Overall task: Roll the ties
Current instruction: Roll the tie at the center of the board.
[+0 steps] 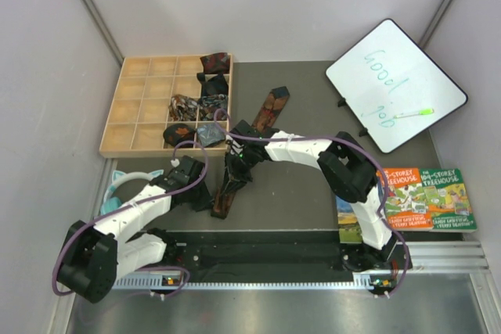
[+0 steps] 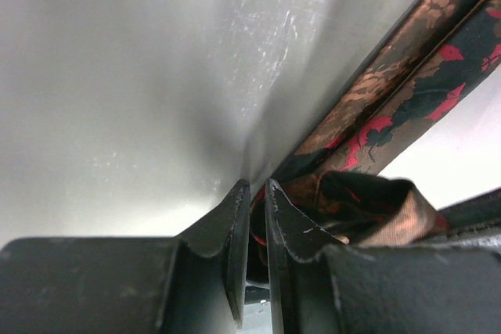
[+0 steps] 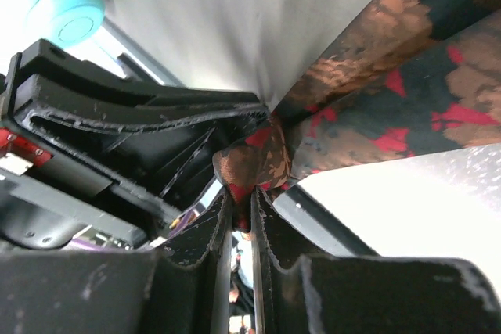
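Right pincer (image 3: 244, 197) pinching tie (image 3: 376, 115) fold; left pincer (image 2: 257, 187) pressed together beside it, fabric between tips unclear.

Setting: a robotics laboratory test cell. Plain light panels (image 1: 47, 60) enclose the bench (image 1: 305, 115) on the left, far and right sides. Two robot arms, left (image 1: 133, 209) and right (image 1: 313, 150), are bolted to an aluminium extrusion rail (image 1: 446, 256) along the near edge, with purple cables (image 1: 55, 271) routed openly along them. Various items share the bench: a wooden compartment tray (image 1: 149, 87), ties (image 1: 205, 105), teal headphones (image 1: 125, 185) and children's books (image 1: 427, 199). A whiteboard (image 1: 395, 84) at far right reads "Good job" in green marker.
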Available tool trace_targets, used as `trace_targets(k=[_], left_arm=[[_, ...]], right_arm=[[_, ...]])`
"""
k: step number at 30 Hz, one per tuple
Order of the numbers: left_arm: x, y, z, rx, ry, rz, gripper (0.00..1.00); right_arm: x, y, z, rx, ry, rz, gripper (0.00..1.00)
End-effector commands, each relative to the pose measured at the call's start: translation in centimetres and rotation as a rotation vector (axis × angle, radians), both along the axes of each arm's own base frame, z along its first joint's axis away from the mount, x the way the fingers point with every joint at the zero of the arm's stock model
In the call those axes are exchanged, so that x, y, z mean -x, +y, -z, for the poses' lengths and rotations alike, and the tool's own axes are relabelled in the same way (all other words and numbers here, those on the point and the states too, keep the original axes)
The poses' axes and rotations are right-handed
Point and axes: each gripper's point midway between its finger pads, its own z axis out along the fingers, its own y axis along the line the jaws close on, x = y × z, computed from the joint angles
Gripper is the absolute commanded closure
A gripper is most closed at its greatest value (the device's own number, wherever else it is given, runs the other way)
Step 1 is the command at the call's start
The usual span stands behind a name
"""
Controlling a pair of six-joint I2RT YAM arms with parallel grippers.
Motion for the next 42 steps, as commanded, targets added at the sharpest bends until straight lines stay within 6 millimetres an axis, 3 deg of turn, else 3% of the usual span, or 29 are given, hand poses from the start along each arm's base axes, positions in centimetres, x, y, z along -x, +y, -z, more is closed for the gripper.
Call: trace_targets(k=[1, 7, 12, 15, 16, 17, 18, 21, 28, 31, 38, 42], left_arm=[[-1.4, -0.6, -0.9, 0.018, -0.06, 0.026, 0.82], [-1.6, -1.0, -0.8, 0.034, -0.062, 0.038, 0.87], [-1.5, -0.9, -1.1, 0.025, -0.054, 0.051, 0.9], [-1.0, 0.0, -1.8, -0.014, -0.05, 0.026, 0.79], [-1.1, 0.5, -2.0, -0.031, -0.061, 0.006, 0.72], [-1.1, 0.4, -2.4, -0.016, -0.078, -0.005, 0.57], [-0.9, 0.4, -2.6, 0.0, -0.075, -0.033, 0.52], [-0.6, 0.2, -3.6, 0.045, -0.082, -0.087, 0.45], [0.0, 0.4, -7.4, 0.165, -0.167, -0.226, 0.44], [0.4, 0.3, -7.3, 0.194, -0.156, -0.263, 0.45], [2.5, -0.7, -4.4, 0.238, -0.037, -0.299, 0.46], [3.0, -1.0, -3.9, 0.256, -0.01, -0.343, 0.44]], right_arm=[[-0.2, 0.7, -3.8, -0.095, 0.021, -0.021, 1.0], [0.0, -0.5, -2.1, -0.023, 0.015, -0.021, 1.0], [-0.9, -2.0, 1.9, 0.139, -0.018, 0.008, 1.0], [-1.4, -2.5, 2.9, 0.184, -0.041, 0.011, 1.0], [-1.4, -2.6, 3.4, 0.196, -0.04, 0.007, 1.0], [-1.5, -2.5, 3.6, 0.201, -0.046, 0.003, 1.0], [-1.6, -2.5, 3.7, 0.2, -0.048, 0.003, 1.0], [-1.8, -2.3, 4.2, 0.199, -0.051, -0.001, 1.0], [-2.1, -2.1, 4.3, 0.204, -0.071, -0.012, 1.0], [-2.5, -2.0, 4.0, 0.197, -0.082, -0.009, 1.0], [-2.5, -2.1, 4.4, 0.202, -0.077, -0.017, 1.0], [-2.4, -2.1, 4.8, 0.203, -0.077, -0.025, 1.0]])
